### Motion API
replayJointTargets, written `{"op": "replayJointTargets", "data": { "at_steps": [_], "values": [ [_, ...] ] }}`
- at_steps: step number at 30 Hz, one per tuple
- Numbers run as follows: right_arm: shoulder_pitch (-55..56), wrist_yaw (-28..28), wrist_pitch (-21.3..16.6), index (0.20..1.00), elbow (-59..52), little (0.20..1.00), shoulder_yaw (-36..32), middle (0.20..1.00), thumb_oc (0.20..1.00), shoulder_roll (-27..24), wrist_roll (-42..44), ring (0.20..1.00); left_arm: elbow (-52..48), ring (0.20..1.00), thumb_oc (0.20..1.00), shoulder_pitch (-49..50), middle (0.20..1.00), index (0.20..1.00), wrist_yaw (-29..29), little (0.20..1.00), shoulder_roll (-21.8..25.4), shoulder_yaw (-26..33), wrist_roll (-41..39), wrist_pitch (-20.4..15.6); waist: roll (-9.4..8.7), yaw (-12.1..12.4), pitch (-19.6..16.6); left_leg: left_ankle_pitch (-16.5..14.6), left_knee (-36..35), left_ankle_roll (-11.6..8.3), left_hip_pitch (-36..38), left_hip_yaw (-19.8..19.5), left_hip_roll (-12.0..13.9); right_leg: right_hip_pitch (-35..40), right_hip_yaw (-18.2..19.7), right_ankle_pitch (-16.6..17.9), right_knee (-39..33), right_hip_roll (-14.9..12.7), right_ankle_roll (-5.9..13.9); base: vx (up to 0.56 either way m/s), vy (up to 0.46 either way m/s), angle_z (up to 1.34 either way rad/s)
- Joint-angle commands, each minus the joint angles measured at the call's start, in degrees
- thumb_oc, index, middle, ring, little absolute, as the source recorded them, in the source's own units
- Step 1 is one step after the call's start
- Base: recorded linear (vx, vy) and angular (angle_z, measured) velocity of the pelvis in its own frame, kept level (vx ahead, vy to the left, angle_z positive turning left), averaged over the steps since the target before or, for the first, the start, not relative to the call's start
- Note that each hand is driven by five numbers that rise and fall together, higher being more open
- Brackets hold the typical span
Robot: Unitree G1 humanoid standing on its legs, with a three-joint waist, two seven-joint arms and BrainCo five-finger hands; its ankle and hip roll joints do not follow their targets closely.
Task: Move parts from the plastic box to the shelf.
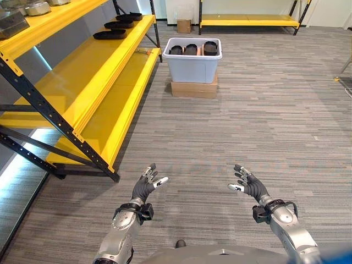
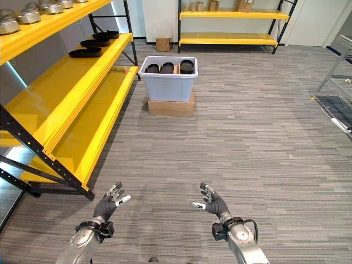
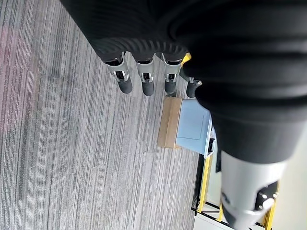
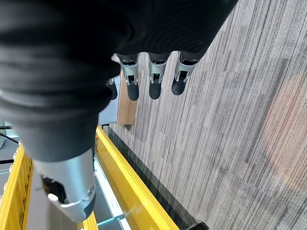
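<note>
Both robot hands — left robot hand point(image 1: 145, 187), right robot hand point(image 1: 250, 186) — hang empty, fingers apart; the plastic box point(image 1: 193, 61) of parts point(image 1: 190, 49) lies well apart, upper centre — neither nearer.

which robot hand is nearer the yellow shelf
Left. The left robot hand hangs over the carpet close beside the yellow shelf; the right robot hand is farther out on the open floor.

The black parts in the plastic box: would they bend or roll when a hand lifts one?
The black parts stand upright in the plastic box, so they probably hold their shape. Similar parts lie flat on the yellow shelf, so they seem unlikely to roll. Their weight cannot be judged. Both the left hand and right hand are empty.
</note>
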Motion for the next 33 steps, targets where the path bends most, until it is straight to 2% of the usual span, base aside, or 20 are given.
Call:
{"op": "replayJointTargets", "data": {
  "at_steps": [1,27,33],
  "values": [
    [-1.83,0.19,-2.45,1.0,-0.63,1.0,-0.15,1.0,1.0,0.5,0.28,1.0,-0.8,1.0,1.0,-2.03,1.0,1.0,-1.14,1.0,1.87,2.41,-0.09,-3.4,-2.18,0.32,-0.43,-2.86,0.3,-3.7,3.44,-3.22,3.38,-0.46,-0.07,3.05,0.7,-3.45,3.98,0.0,0.0,0.0],
    [-2.07,-0.06,-2.35,1.0,-0.44,1.0,0.08,1.0,1.0,0.72,0.65,1.0,-0.64,1.0,1.0,-2.43,1.0,1.0,-0.31,1.0,1.96,2.33,2.29,-3.62,-2.28,0.41,-0.11,-3.1,0.3,-3.5,3.41,-3.09,3.19,-0.68,-0.02,3.32,0.72,-3.66,4.2,0.0,0.0,0.0],
    [-3.29,-0.14,-2.56,1.0,-0.01,1.0,-0.04,1.0,1.0,0.8,1.2,1.0,-1.18,1.0,1.0,-3.68,1.0,1.0,0.11,1.0,2.38,2.21,0.59,-4.23,-2.78,1.0,0.92,-3.86,2.14,-2.38,2.19,-3.33,2.65,-2.77,-0.07,2.04,5.39,-4.53,4.41,-0.01,0.058,-0.02]
  ]
}}
